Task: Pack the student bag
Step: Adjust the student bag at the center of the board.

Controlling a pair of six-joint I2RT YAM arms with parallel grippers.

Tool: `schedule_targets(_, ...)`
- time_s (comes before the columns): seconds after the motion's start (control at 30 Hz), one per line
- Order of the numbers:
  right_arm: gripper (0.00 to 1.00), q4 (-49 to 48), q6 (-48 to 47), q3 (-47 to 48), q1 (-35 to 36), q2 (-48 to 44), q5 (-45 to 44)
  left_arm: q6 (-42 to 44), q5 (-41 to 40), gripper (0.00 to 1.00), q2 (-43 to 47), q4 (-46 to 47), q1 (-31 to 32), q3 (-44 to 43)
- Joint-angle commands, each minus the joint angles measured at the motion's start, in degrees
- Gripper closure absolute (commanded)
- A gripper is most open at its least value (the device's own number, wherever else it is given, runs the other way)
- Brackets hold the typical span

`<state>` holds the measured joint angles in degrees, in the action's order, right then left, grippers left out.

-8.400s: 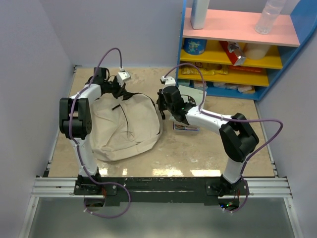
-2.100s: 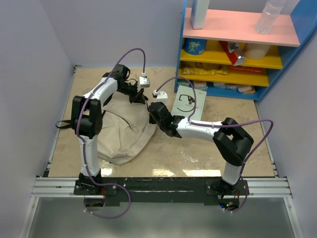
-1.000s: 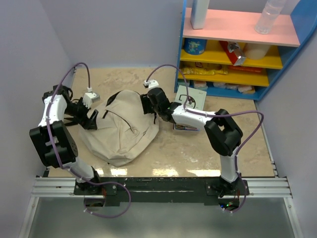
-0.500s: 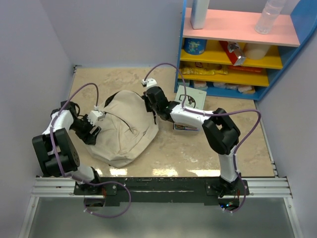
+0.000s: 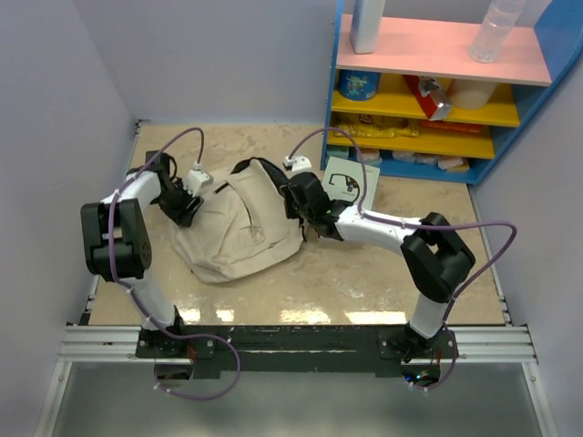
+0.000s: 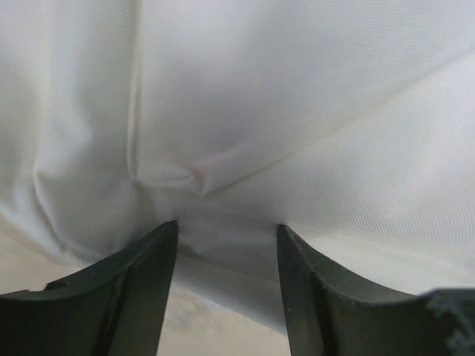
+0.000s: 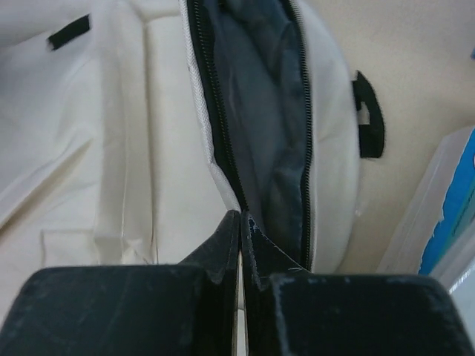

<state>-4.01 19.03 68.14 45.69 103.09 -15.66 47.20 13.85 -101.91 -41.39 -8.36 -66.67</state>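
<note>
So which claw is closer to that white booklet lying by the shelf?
Right. The right claw pinches the zipper edge of the student bag, just beside the white booklet; the left claw is on the bag's opposite side, away from it.

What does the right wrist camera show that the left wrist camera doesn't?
Only the right wrist view shows the student bag unzipped, with grey lining, a black loop, and the right gripper shut on the opening's edge. Only the left wrist view shows the left gripper, jaws apart, against a puckered fold. Both show beige bag fabric and a bit of table.
</note>
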Motion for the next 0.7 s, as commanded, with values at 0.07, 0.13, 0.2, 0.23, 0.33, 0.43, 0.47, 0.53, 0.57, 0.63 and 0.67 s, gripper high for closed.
schedule_targets(0.07, 1.00, -0.83, 7.68, -8.81, 4.13, -4.91, 0.02, -12.04, 2.14, 0.43, -12.50, 7.38, 1.06, -19.69)
schedule_targets(0.13, 1.00, -0.65, 8.65, -10.12, 6.86, -5.26, -0.25, -13.35, 2.41, 0.42, -14.10, 6.24, 1.33, -25.68)
schedule_targets(0.2, 1.00, -0.82, 10.23, -10.66, 8.44, -5.79, 0.36, -13.97, 2.94, 0.40, -14.81, 5.44, 1.94, -29.37)
schedule_targets(0.23, 1.00, -1.26, 10.85, -11.35, 8.80, -6.05, 1.24, -14.41, 3.46, 0.39, -14.64, 4.31, 2.12, -30.09)
schedule_targets(0.33, 1.00, -2.93, 12.17, -10.67, 9.50, -6.85, 3.27, -15.03, 6.80, 0.31, -10.96, 1.41, 2.65, -30.80)
schedule_targets(0.43, 1.00, -3.72, 12.96, -7.85, 9.59, -7.20, 5.11, -15.12, 11.28, 0.21, -2.02, -0.97, 3.09, -28.61)
schedule_targets(0.47, 1.00, -4.33, 13.57, -7.06, 9.59, -7.29, 5.90, -15.03, 13.90, 0.15, -0.06, -1.59, 3.09, -26.95)
schedule_targets(0.53, 1.00, -6.69, 14.45, -4.86, 9.59, -7.55, 8.53, -14.86, 18.21, 0.04, 5.37, -3.43, 3.26, -24.83)
schedule_targets(0.57, 1.00, -7.58, 14.81, -4.16, 9.59, -7.55, 9.41, -15.47, 18.84, 0.02, 6.97, -3.18, 3.78, -21.95)
schedule_targets(0.63, 1.00, -9.77, 15.34, -1.97, 9.68, -6.85, 11.87, -16.09, 21.55, 0.00, 10.57, -3.35, 4.40, -19.21)
schedule_targets(0.67, 1.00, -10.22, 15.43, -1.26, 9.77, -6.41, 12.40, -16.17, 22.53, 0.00, 11.29, -3.61, 4.67, -17.02)
